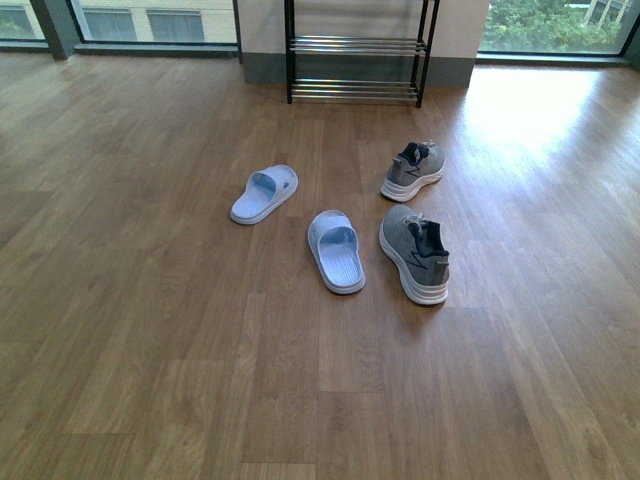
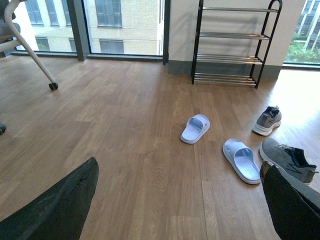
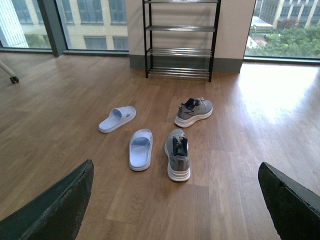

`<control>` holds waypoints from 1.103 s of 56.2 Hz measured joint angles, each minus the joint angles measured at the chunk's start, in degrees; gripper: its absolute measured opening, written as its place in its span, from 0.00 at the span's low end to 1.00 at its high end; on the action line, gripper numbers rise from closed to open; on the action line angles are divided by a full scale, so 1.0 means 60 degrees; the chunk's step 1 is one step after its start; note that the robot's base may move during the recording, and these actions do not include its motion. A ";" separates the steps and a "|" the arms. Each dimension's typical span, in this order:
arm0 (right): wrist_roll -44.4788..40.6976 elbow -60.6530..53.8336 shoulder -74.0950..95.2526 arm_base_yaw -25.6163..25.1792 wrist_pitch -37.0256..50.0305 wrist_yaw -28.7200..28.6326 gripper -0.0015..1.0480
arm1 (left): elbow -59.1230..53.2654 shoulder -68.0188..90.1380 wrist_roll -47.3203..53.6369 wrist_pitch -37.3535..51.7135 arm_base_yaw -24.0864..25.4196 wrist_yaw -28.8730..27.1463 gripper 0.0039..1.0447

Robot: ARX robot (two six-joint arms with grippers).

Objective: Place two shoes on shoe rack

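The shoe rack stands against the wall at 12 o'clock in the front view, well apart from four shoes lying on the wooden floor. Within that group the far slide lies at 10 o'clock and the far sneaker at 1 o'clock. The near sneaker is at 4 o'clock, with the near slide just beside it at 6 o'clock. The left hand and right hand each have their fingers spread wide, gripping nothing.
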 joint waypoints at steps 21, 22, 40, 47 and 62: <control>0.0000 0.0000 0.0004 0.0000 0.0000 0.0000 0.91 | 0.0000 0.0000 0.0000 0.0000 0.0000 0.0000 0.91; 0.0000 0.0000 0.0000 0.0000 0.0000 0.0004 0.91 | 0.0000 0.0000 0.0004 0.0000 0.0000 0.0000 0.91; 0.0000 0.0000 0.0000 0.0000 0.0000 -0.0004 0.91 | 0.0000 0.0000 0.0004 0.0000 0.0000 0.0000 0.91; 0.0004 0.0000 0.0000 -0.0004 0.0000 -0.0036 0.91 | 0.0000 0.0000 0.0000 0.0000 0.0000 -0.0033 0.91; 0.0004 0.0000 0.0000 -0.0004 0.0000 -0.0018 0.91 | 0.0000 0.0000 0.0000 -0.0004 0.0000 -0.0018 0.91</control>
